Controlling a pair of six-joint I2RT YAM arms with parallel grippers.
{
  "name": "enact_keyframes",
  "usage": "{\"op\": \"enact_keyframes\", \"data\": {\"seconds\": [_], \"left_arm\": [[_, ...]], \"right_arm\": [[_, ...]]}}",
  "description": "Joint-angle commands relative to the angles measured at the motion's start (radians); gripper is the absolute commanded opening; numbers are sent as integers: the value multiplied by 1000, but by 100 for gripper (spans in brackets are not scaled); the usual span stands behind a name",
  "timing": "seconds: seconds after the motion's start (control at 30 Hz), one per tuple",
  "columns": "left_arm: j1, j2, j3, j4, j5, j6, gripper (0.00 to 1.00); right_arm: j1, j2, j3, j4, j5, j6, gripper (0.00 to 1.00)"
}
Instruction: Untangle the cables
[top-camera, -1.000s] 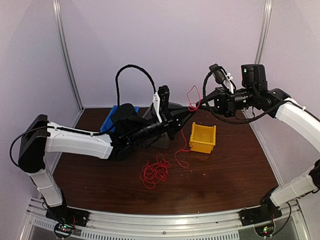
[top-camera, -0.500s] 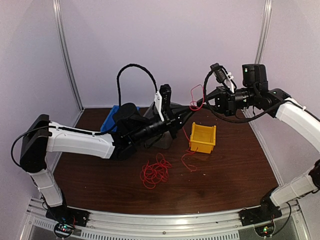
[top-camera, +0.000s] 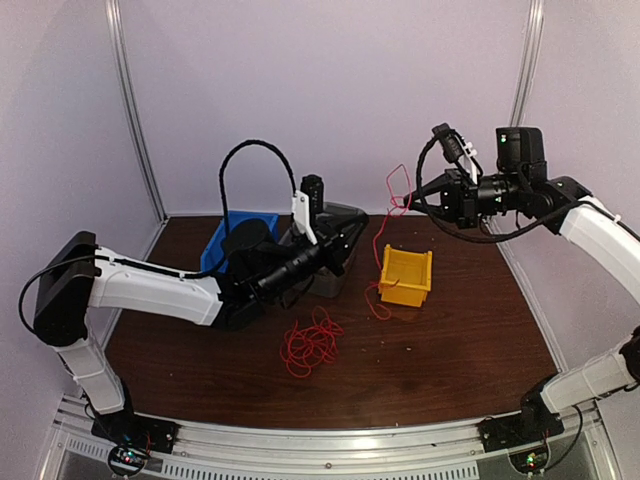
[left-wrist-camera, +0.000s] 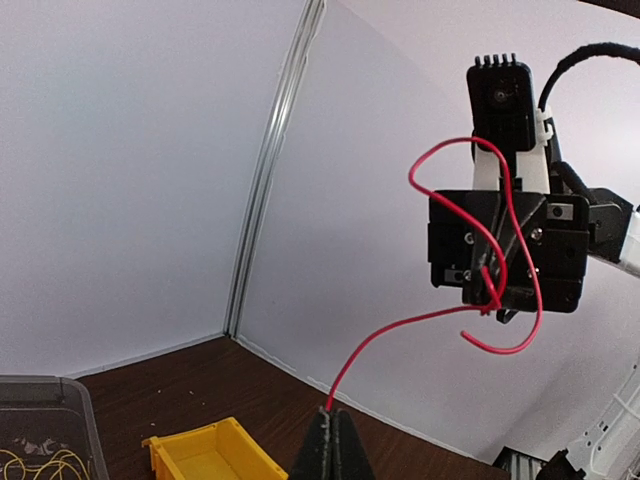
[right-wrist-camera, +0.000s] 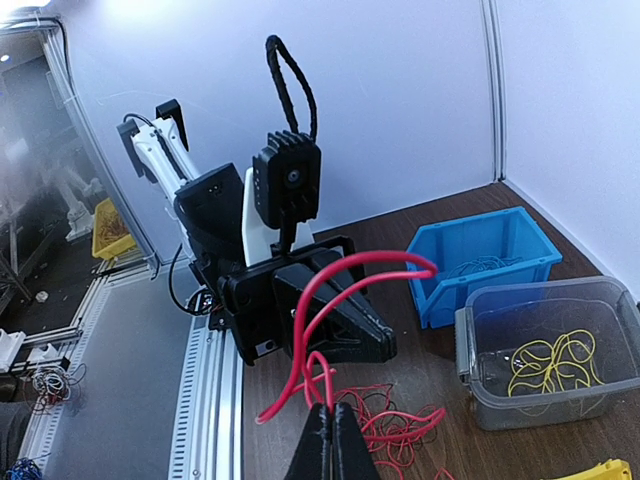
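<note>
Strung up in mid-air: one red cable (left-wrist-camera: 400, 335), well off the table (top-camera: 450, 350). Clear of it, the left end effector (left-wrist-camera: 333, 445), fingers pressed shut on nothing. Hanging from the right end effector (left-wrist-camera: 490, 300), clamped shut on the strand, with a loop standing above the grip and a curl hanging below. Trailing in the overhead view from the right grip down past the left side of the yellow bin (top-camera: 403, 290), ending in a small kink on the table just beside that bin. Cannot tell whether joined to the heap of red cable (top-camera: 312, 343) lying loose and tangled on the table, nearer the bases, below the left forearm. Farther back, behind the left wrist: a clear container (right-wrist-camera: 540, 410) holding coiled yellow cables (right-wrist-camera: 550, 362), and just beside it a blue bin (right-wrist-camera: 480, 290) with thin wires inside, colour hard to tell.
</note>
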Motion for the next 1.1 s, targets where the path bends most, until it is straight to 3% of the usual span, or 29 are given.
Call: {"op": "enact_keyframes", "data": {"seconds": [0.0,0.07,0.17,0.37,0.5,1.07], "left_arm": [[1,23,64,17,29,-9,5],[2,40,95,15,12,27,11],[8,48,117,44,11,73,11],[15,70,185,9,272,126,13],[14,98,207,2,369,94,13],[13,89,169,22,368,53,13]], "right_arm": [[-1,-8,-22,77,-50,60,0],[-1,-6,-30,99,-66,82,0],[-1,-8,-39,107,-56,89,0],[-1,-13,-65,117,-60,90,0],[0,-9,-62,123,-67,93,0],[-4,-10,-62,114,-65,79,0]]}}
